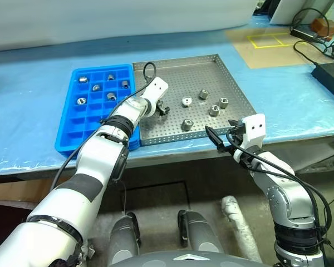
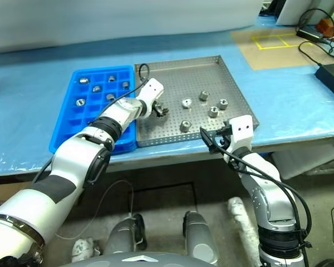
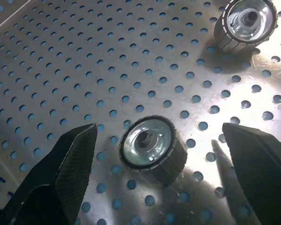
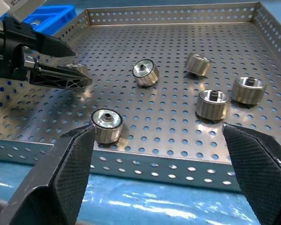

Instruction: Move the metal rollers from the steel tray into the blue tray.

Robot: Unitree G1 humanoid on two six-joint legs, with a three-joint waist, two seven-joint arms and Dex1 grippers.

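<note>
The steel tray (image 1: pixel 172 78) lies in the middle of the table, with the blue tray (image 1: pixel 100 69) against its left side. Several metal rollers (image 1: pixel 214 110) are scattered on the steel tray's perforated floor, and several more (image 1: pixel 97 87) sit in compartments at the far end of the blue tray. My left gripper (image 3: pixel 158 129) is low over the steel tray's left part. It is open, with one fingertip on each side of a roller (image 3: pixel 150 147) and a gap on both sides. My right gripper (image 4: pixel 158 129) is open and empty at the steel tray's front rim, facing the rollers.
A blue sheet covers the table (image 1: pixel 33 128). A black power brick (image 1: pixel 329 72) and cables (image 1: pixel 309 33) lie at the back right, next to a tan mat (image 1: pixel 267 47) marked with yellow tape. The table's front edge runs just below the trays.
</note>
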